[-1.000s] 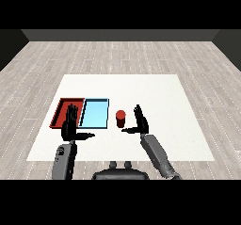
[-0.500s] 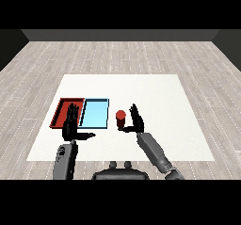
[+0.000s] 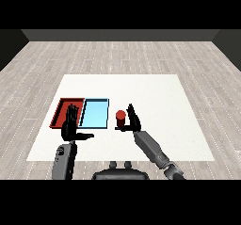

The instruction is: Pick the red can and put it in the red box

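Two trays sit side by side on the counter [image 3: 155,97], the left tray [image 3: 60,110] touching the right tray [image 3: 95,114]. A can [image 3: 120,118] stands upright just right of the right tray. The right robot hand [image 3: 132,121] is just right of the can. The left robot hand [image 3: 71,126] lies at the left tray's near edge, left of the can.
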You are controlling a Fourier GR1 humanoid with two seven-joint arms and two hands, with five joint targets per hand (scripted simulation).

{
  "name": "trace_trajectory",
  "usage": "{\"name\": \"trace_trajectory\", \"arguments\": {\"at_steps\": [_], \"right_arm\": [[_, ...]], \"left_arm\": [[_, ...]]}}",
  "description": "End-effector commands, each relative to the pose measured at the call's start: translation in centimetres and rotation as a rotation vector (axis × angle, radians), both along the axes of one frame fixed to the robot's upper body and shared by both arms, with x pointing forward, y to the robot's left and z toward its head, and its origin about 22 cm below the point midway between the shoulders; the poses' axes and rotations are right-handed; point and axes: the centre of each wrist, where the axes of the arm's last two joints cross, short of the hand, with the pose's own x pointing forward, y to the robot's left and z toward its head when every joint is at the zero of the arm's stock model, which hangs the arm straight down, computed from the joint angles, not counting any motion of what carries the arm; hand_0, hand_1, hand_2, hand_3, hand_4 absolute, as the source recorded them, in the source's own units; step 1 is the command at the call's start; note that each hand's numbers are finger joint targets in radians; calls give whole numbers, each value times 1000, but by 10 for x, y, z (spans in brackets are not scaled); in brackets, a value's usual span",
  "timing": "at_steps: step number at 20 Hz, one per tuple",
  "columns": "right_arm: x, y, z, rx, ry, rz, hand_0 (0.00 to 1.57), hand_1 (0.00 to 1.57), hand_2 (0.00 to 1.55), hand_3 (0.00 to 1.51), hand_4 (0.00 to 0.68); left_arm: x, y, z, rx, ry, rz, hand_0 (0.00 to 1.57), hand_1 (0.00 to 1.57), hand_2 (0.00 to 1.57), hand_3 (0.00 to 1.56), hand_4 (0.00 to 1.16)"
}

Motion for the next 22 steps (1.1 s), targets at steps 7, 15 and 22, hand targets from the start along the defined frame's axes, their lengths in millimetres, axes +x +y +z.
{"name": "trace_trajectory", "arguments": {"at_steps": [7,15,22], "right_arm": [[2,18,1,-8,24,-18,0,0,0,0,0],[14,5,-13,-18,26,-3,0,0,0,0,0],[20,26,5,-21,39,24,0,0,0,0,0]], "left_arm": [[-19,-9,9,-9,9,-5,0,0,0,0,0],[3,14,9,8,-3,16,0,0,0,0,0],[11,7,17,-19,-12,12,0,0,0,0,0]]}}
